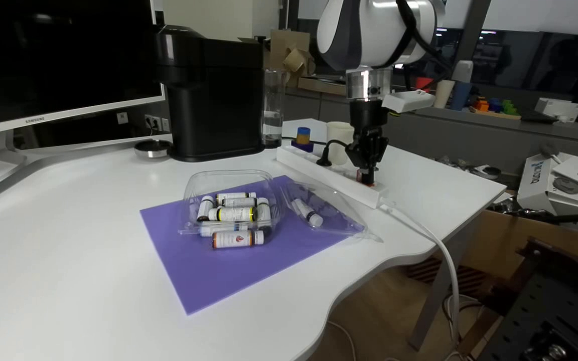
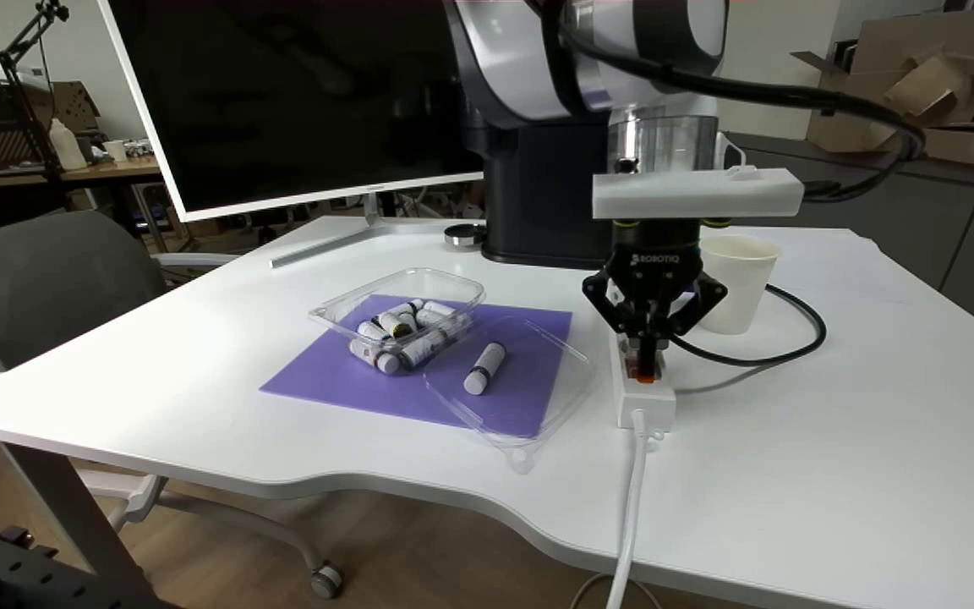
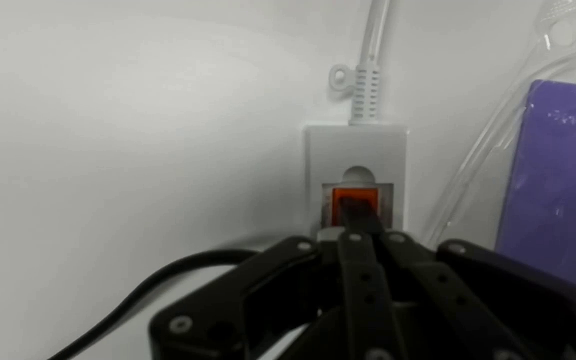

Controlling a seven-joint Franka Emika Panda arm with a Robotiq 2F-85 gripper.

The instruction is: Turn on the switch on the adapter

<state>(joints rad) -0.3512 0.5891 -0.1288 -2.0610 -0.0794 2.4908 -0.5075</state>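
Observation:
The adapter is a long white power strip (image 1: 319, 173) on the table; it also shows in an exterior view (image 2: 648, 410) and the wrist view (image 3: 328, 155). Its switch (image 3: 355, 192) is an orange-red square button near the cord end; a bit of it shows in an exterior view (image 2: 645, 380). My gripper (image 3: 360, 212) is shut with nothing visible between its fingers. It points straight down, fingertips over the switch, hiding much of it; they seem to touch it, but how far it is pressed I cannot tell. The gripper shows in both exterior views (image 1: 367, 176) (image 2: 647, 359).
A black plug (image 1: 324, 158) with its cable sits in the strip. A white cup (image 2: 734, 288) stands close beside the gripper. A transparent tray of small bottles (image 1: 234, 214) and its lid (image 1: 336, 215) lie on a purple mat (image 1: 229, 276). A tall black machine (image 1: 219, 100) stands behind.

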